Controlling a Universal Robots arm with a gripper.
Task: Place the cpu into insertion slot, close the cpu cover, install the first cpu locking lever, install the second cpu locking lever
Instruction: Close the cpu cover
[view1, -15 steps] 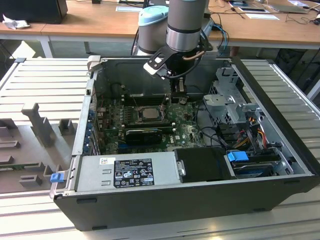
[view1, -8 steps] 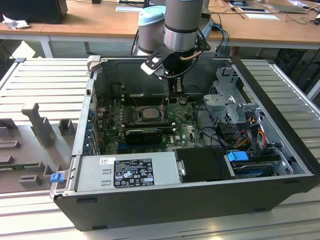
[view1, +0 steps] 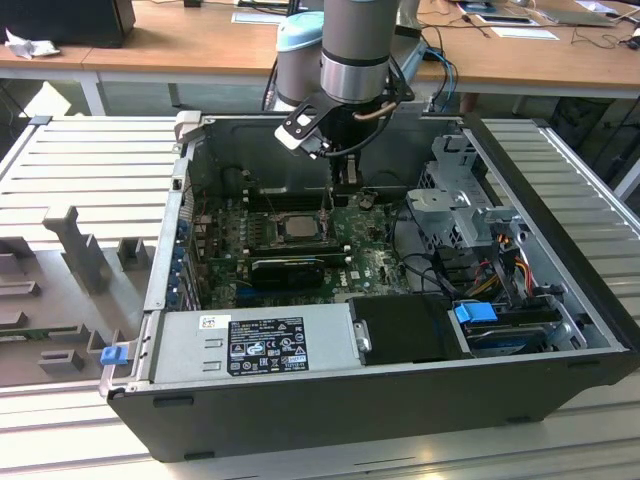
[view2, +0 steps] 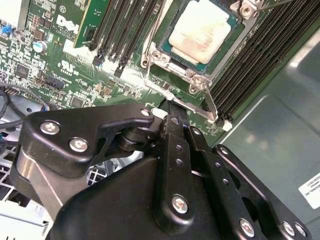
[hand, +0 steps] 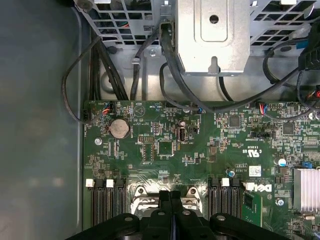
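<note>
Arm (view1: 357, 40) reaches down into the open computer case (view1: 380, 410), which lies on a ribbed grey table (view1: 90, 150). Gripper (view1: 340, 182) hangs over the motherboard (hand: 165, 145), just beside the cpu (view1: 297, 226) on the exterior view's right.

Gripper fingers are closed tight against each other in both wrist views (hand: 171, 196), with only a thin seam between them. Can't tell if anything is pinched in there.

The cpu (view2: 200, 30) is seated flat in the insertion slot (view2: 162, 56), silver top up, with pale smears on it. The cpu cover (view2: 151, 47) stands open at the socket's edge beside the gripper, the chip uncovered. In the second wrist view the raised cover's frame (view2: 195, 107), seen nearly edge-on, is at the near edge of the socket. The gripper (view2: 170, 107) tip is right at that frame, touching or almost; can't tell which. Locking lever latched or not: can't tell.

Black memory slots (view2: 120, 30) flank the socket on both sides. A black expansion card (view1: 290, 268) sits near the socket, toward the power supply (view1: 260, 340).

The first wrist view also shows a coin cell (hand: 120, 128) on the board, with black cables (hand: 100, 65) and a metal drive cage (hand: 212, 35) beyond the board edge.
</note>
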